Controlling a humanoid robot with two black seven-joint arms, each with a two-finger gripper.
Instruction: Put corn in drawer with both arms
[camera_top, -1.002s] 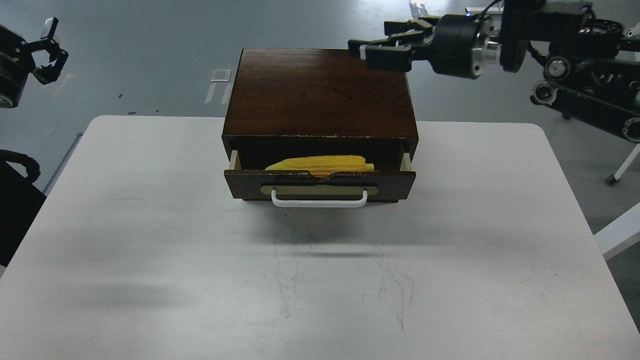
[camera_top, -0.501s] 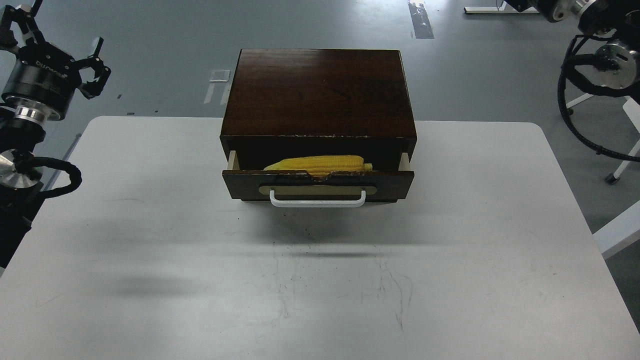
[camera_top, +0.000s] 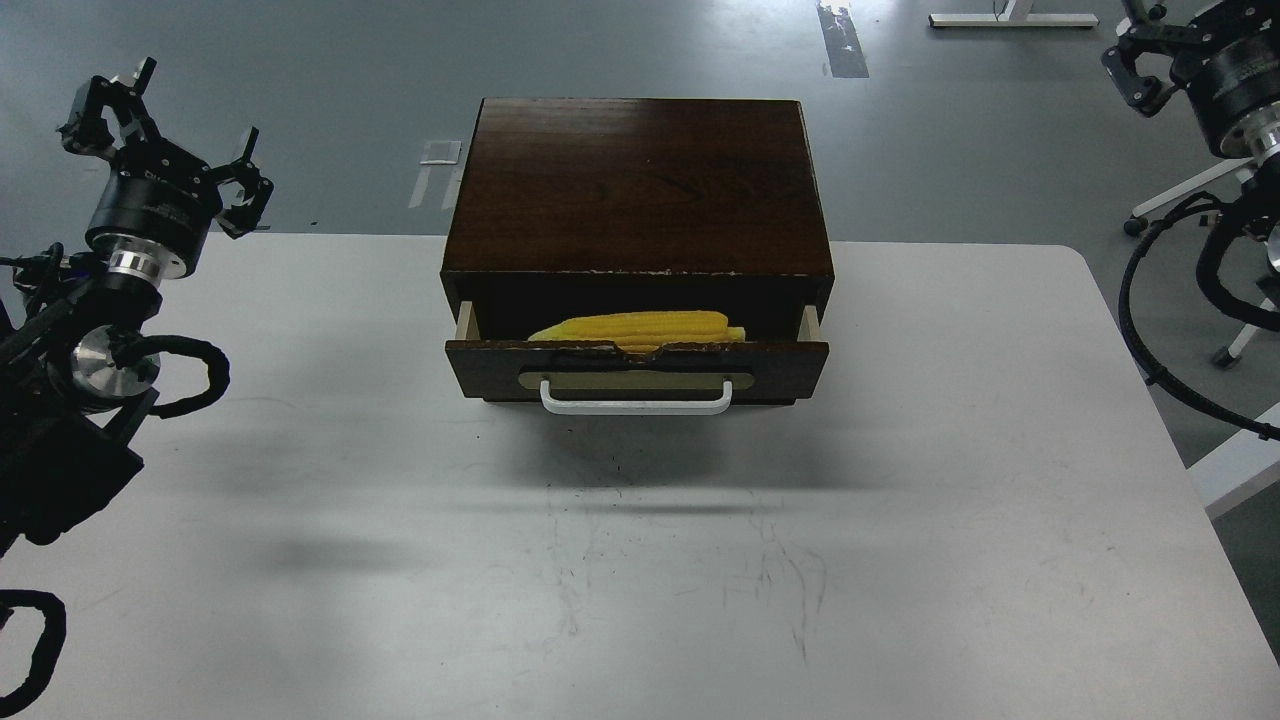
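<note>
The corn (camera_top: 640, 328) lies lengthwise inside the drawer (camera_top: 637, 372), its tapered end toward the cabinet's left side, resting just behind the drawer's front panel. The drawer stands partly pulled out of the dark cabinet (camera_top: 638, 185), which sits on the white surface (camera_top: 300, 500). The left gripper (camera_top: 165, 135) hangs well to the left of the cabinet, near the surface's far-left corner, its fingers spread and grasping nothing. The right gripper (camera_top: 1150, 60) is well to the right of the cabinet and higher, off past the surface's edge; it is partly cut by the frame, and I cannot tell whether its fingers are spread or clenched. The cob looks stiff and light, with a ribbed skin that should give fair purchase — if it needed moving, the thick middle would be the place to take it, not the slippery tapering tip. As it seems settled, what likely remains is closing the drawer: the white bar handle (camera_top: 636, 401) on the cabinet's front offers a firm hold, or a flat push on the panel would do — a light drawer may slide the whole cabinet back.
</note>
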